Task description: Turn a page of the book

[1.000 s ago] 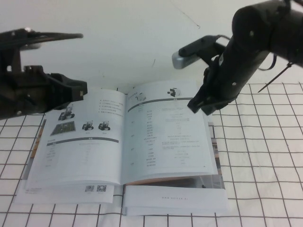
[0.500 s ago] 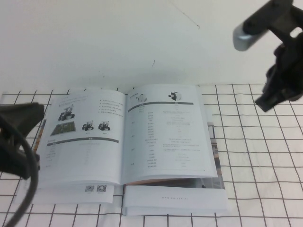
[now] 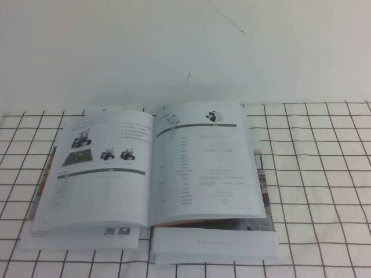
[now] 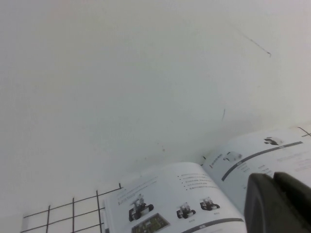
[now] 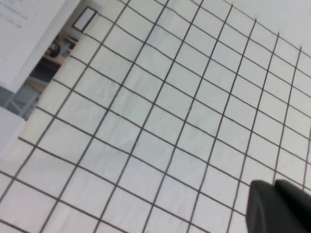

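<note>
The book [image 3: 156, 168] lies open and flat on the gridded cloth. Its left page [image 3: 101, 174] shows small black wheeled robots, a green photo and a grey bar. Neither arm shows in the high view. In the left wrist view my left gripper [image 4: 273, 177] hangs above the book [image 4: 194, 194], fingers together and holding nothing. In the right wrist view my right gripper [image 5: 274, 185] is over bare grid cloth, well away from the book's edge [image 5: 24, 29], fingers together and empty.
Wider white sheets [image 3: 214, 246] with QR codes [image 3: 116, 231] and a colour photo strip [image 3: 264, 185] lie under the book. The black-gridded white cloth [image 3: 324, 174] covers the table. A plain white surface [image 3: 174, 46] lies behind the book.
Both arms have left the high view: the left arm dropped out at the lower left, the right arm pulled away to the upper right. The book has not moved.
</note>
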